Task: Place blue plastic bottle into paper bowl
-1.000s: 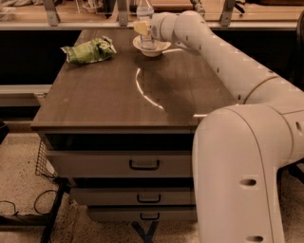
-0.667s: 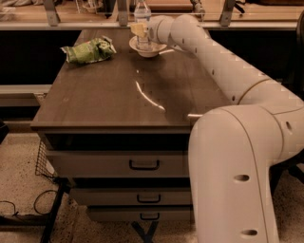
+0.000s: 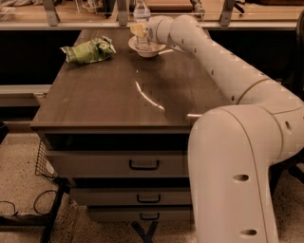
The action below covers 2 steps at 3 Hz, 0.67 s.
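Observation:
The blue plastic bottle [image 3: 141, 10] stands upright at the far edge of the table, clear with a white cap. Its lower end sits inside the paper bowl [image 3: 155, 48], a shallow off-white bowl on the table top. My gripper [image 3: 139, 31] is at the bottle's middle, above the bowl, with a yellowish finger [image 3: 137, 30] across the front of the bottle. It is opening around the bottle. The arm reaches in from the right and hides the bottle's label.
A green snack bag [image 3: 89, 50] lies at the table's far left. The dark wooden table [image 3: 118, 95] has drawers below its front edge. A railing and counter run behind the far edge. My arm's large body fills the right foreground.
My gripper with the bottle has shifted slightly left, and the bowl under it has shifted left with it. The snack bag has not moved.

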Each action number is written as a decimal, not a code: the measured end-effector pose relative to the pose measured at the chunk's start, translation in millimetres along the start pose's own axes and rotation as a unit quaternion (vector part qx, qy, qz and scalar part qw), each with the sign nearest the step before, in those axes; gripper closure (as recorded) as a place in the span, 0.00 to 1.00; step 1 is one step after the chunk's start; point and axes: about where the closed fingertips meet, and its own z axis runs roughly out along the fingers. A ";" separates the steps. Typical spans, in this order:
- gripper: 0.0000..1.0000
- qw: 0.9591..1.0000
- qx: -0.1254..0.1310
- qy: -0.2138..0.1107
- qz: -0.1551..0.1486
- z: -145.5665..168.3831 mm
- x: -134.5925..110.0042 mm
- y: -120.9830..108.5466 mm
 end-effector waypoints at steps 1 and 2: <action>0.35 1.000 -0.002 0.001 0.000 1.7 1.0 2.1; 0.05 1.000 -0.004 0.001 0.001 4.1 2.5 5.1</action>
